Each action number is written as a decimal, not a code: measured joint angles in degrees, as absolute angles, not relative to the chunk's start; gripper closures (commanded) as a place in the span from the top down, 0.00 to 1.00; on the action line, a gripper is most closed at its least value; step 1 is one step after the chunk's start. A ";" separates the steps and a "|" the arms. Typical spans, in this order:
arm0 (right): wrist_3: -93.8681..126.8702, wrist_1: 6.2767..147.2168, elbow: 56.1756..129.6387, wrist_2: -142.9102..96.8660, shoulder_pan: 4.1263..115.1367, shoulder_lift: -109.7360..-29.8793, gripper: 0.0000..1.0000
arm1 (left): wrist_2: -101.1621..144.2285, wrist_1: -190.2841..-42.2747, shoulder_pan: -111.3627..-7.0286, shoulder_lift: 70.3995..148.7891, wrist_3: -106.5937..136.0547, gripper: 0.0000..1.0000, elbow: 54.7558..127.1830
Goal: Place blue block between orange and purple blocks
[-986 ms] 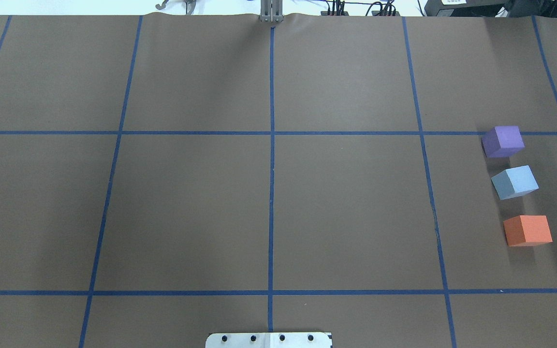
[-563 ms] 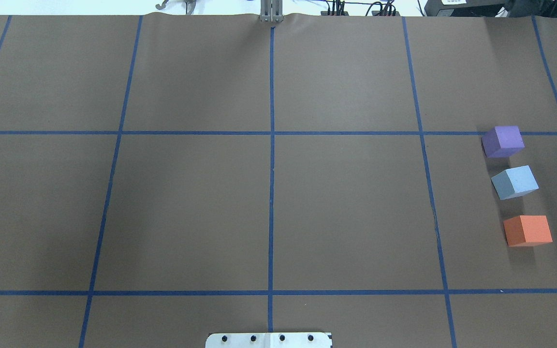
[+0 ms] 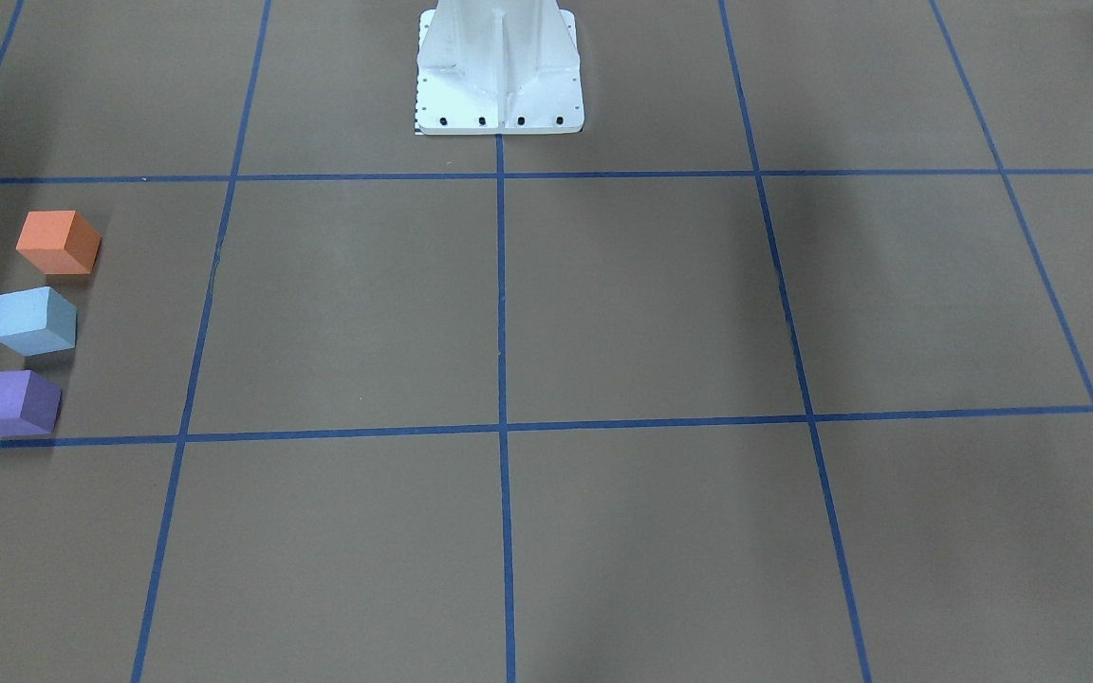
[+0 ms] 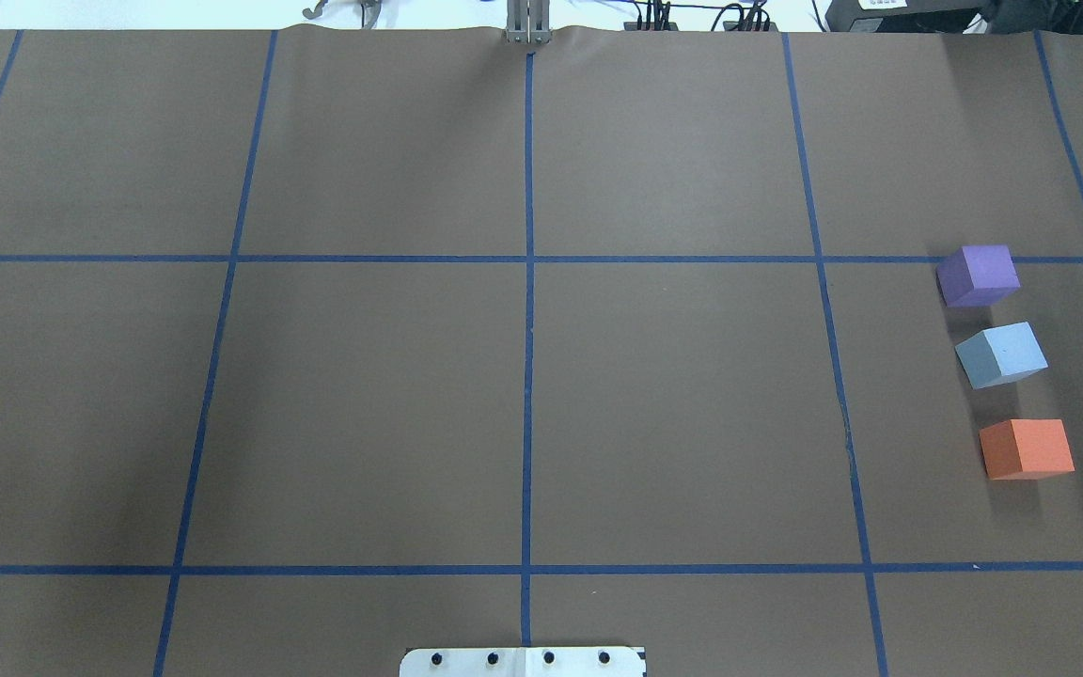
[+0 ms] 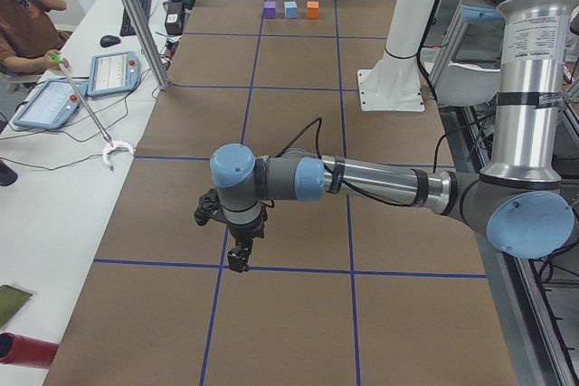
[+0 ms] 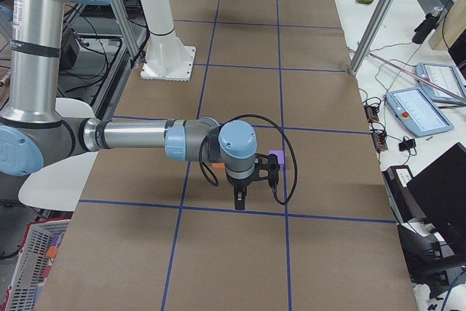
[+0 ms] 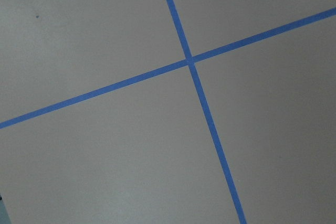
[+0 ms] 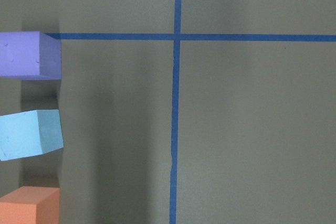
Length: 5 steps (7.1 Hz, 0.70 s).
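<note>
The blue block [image 4: 1002, 354] sits on the brown table between the purple block [image 4: 978, 275] and the orange block [image 4: 1027, 448], in a row at the right edge of the overhead view. The front view shows the same row: orange [image 3: 58, 241], blue [image 3: 34, 321], purple [image 3: 13, 402]. The right wrist view shows all three blocks at its left edge, the blue one [image 8: 29, 135] in the middle. The left gripper [image 5: 238, 259] hangs over a tape line at the table's other end. The right gripper [image 6: 240, 200] hangs above the table near the blocks. I cannot tell whether either is open or shut.
The white robot base plate [image 3: 499, 66] stands at the robot's edge of the table. Blue tape lines [image 4: 527, 329] divide the brown mat into squares. A side table with tablets [image 5: 113, 72] and a seated person [image 5: 23, 15] lie beyond the far edge.
</note>
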<state>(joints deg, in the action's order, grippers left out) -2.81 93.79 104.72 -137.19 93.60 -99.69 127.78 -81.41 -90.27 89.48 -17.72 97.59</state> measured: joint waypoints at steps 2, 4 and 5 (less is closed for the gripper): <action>-2.65 93.70 104.81 -137.18 92.43 -99.22 1.00 | 127.79 -81.92 -90.72 89.17 -17.60 1.00 97.16; -2.70 93.69 104.80 -137.25 91.99 -99.15 1.00 | 127.92 -81.99 -90.78 89.13 -17.58 1.00 97.07; -2.71 93.69 104.78 -137.22 91.97 -99.14 1.00 | 128.86 -82.00 -90.78 89.12 -17.61 1.00 97.01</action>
